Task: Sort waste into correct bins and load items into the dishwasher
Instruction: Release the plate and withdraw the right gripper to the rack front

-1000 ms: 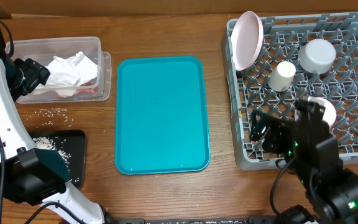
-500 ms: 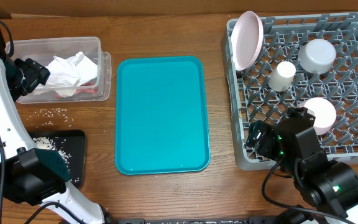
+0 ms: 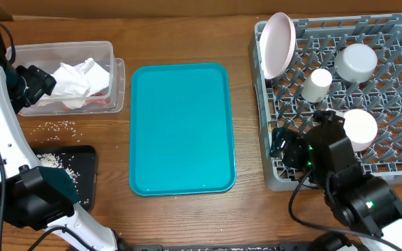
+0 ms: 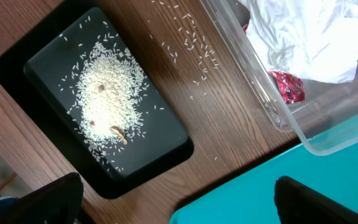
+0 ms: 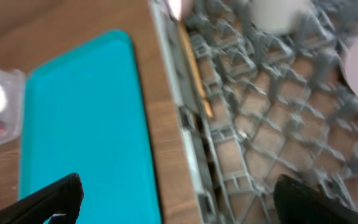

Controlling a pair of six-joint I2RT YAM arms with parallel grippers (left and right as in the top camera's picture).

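Note:
The dishwasher (image 3: 264, 104) stands at the right and holds an upright pink plate (image 3: 278, 45), a grey bowl (image 3: 356, 61), a white cup (image 3: 317, 85) and a white bowl (image 3: 360, 129). My right gripper (image 3: 285, 148) hangs open and empty over its front left corner, straddling the rack wall (image 5: 194, 162). The clear tub (image 3: 19, 50) holds the crumpled napkin (image 3: 75, 82) and red wrapper (image 4: 288, 86). Rice lies heaped in the black tray (image 4: 166, 140), with loose grains (image 3: 60, 125) on the wood. My left gripper (image 4: 179, 202) is open, high above the gap between black tray and teal tray.
A bare teal serving tray (image 3: 181, 129) lies in the middle, between the bins and the rack. A strip of wooden table (image 5: 166, 155) separates it from the rack. My left arm (image 3: 5, 132) stretches along the table's left side.
My right gripper has drifted left along the rack's front left corner, leaving the white bowl partly covered. The left arm and all objects are unmoved.

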